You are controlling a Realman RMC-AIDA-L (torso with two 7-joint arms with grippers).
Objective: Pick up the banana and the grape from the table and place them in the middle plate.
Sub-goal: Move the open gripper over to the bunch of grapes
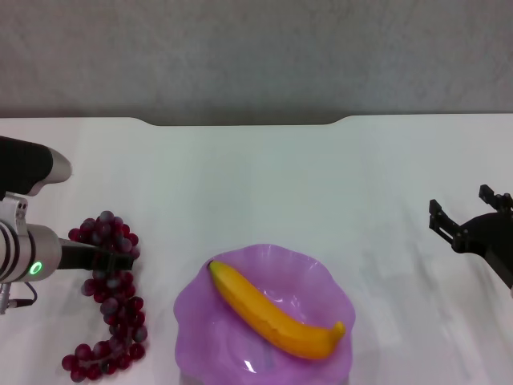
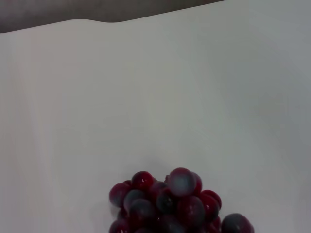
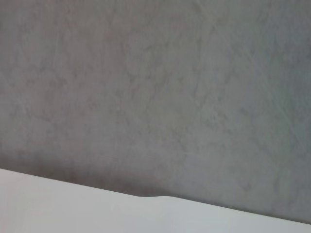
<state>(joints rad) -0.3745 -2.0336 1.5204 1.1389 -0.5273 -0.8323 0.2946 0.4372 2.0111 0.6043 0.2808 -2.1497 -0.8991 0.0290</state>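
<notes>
The banana (image 1: pixel 276 314) lies inside the purple scalloped middle plate (image 1: pixel 200 301), at the near centre of the white table (image 1: pixel 264 184). The grape bunch (image 1: pixel 112 301) lies on the table left of the plate, running from far to near. My left gripper (image 1: pixel 120 258) reaches in from the left and hangs open above the upper part of the bunch, not touching it. The far end of the bunch also shows in the left wrist view (image 2: pixel 172 204). My right gripper (image 1: pixel 463 215) is open and empty, above the table at the right edge, well away from the plate.
The table's notched far edge (image 1: pixel 240 122) runs along the back against a grey wall (image 1: pixel 256 56). The right wrist view shows only that wall (image 3: pixel 155 97) and a strip of table edge (image 3: pixel 73 204).
</notes>
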